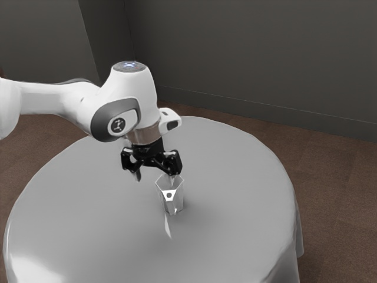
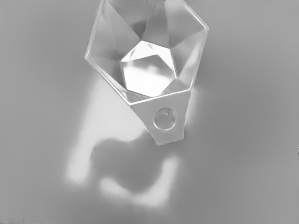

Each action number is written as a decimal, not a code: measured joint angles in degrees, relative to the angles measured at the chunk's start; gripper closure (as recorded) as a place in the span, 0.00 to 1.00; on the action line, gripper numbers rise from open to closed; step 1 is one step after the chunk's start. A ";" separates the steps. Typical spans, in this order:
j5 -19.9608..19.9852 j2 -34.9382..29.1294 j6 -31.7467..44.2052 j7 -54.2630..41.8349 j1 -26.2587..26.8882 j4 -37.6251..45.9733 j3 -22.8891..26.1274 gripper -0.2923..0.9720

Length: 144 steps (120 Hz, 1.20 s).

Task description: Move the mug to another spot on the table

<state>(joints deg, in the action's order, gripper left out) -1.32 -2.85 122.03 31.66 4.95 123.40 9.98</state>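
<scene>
Glinting faceted glass mug [image 1: 169, 196], matte table [image 1: 253, 177]

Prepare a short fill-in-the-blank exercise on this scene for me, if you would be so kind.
1. The mug stands ___ on the table.
2. The gripper hangs ___ the mug, its fingers open.
3. The hole in the mug's handle is ___ in shape.
4. The table is ___ in colour.

Missing words: upright; above; round; grey.
</scene>
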 joint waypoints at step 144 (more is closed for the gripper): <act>-17.34 18.69 16.21 40.30 1.97 -1.48 -1.26 0.45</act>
<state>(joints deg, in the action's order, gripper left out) -18.66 15.84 138.24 71.96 6.92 121.92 8.72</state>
